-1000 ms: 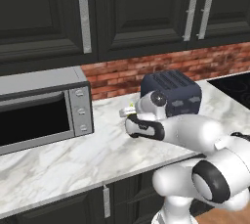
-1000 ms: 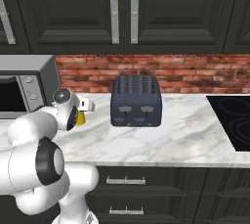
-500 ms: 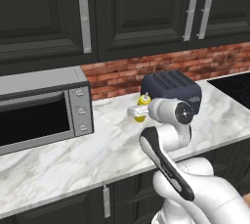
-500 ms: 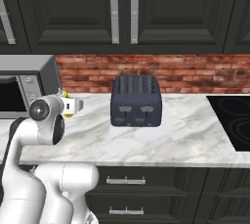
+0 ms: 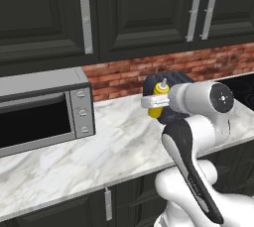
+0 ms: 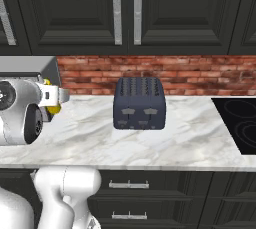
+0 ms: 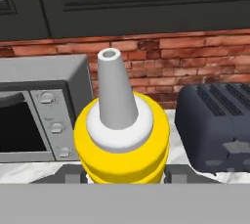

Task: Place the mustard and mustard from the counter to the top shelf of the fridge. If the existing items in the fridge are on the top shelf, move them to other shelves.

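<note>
Risk, as we judge it: on our left the microwave (image 5: 42, 107) stands close, and a swing that way could knock the mustard bottle (image 5: 158, 100) askew or out of the grip. The gripper (image 5: 155, 102) is closed on the bottle's yellow body, holding it upright above the counter (image 5: 114, 141), nozzle up. To the right the dark toaster (image 6: 139, 103) sits near behind, with the cooktop (image 6: 239, 128) further on. The clearest room is up and back toward the base. No fridge is visible here.

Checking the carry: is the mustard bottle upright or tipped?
Upright. The mustard points its nozzle straight up, held off the counter in the tool.
</note>
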You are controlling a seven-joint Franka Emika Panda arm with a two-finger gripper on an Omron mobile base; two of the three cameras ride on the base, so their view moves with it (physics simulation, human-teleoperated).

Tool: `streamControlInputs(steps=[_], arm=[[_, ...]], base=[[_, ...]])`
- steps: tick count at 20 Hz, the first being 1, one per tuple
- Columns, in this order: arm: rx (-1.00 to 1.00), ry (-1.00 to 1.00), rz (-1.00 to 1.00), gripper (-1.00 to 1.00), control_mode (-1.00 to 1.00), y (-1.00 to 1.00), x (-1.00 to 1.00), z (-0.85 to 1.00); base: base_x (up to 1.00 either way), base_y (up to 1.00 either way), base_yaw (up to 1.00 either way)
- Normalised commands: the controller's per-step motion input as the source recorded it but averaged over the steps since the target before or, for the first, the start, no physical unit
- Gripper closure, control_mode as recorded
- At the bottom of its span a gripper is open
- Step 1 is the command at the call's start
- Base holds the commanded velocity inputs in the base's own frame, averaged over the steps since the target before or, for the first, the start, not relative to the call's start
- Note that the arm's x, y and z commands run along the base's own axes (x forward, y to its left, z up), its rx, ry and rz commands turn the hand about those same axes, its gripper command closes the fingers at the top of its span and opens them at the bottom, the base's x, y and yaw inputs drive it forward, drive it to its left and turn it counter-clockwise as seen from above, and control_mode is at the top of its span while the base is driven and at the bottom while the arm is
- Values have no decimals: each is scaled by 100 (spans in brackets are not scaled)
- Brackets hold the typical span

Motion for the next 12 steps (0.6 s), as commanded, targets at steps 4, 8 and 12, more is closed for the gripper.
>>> streamControlInputs(steps=[4, 8, 12], arm=[[0, 14, 0, 100, -100, -20, -88, 79], [0, 1, 0, 100, -100, -31, -69, 11], [0, -7, 0, 100, -100, -11, -49, 0]], base=[[0, 0, 0], [0, 0, 0], [0, 0, 0]])
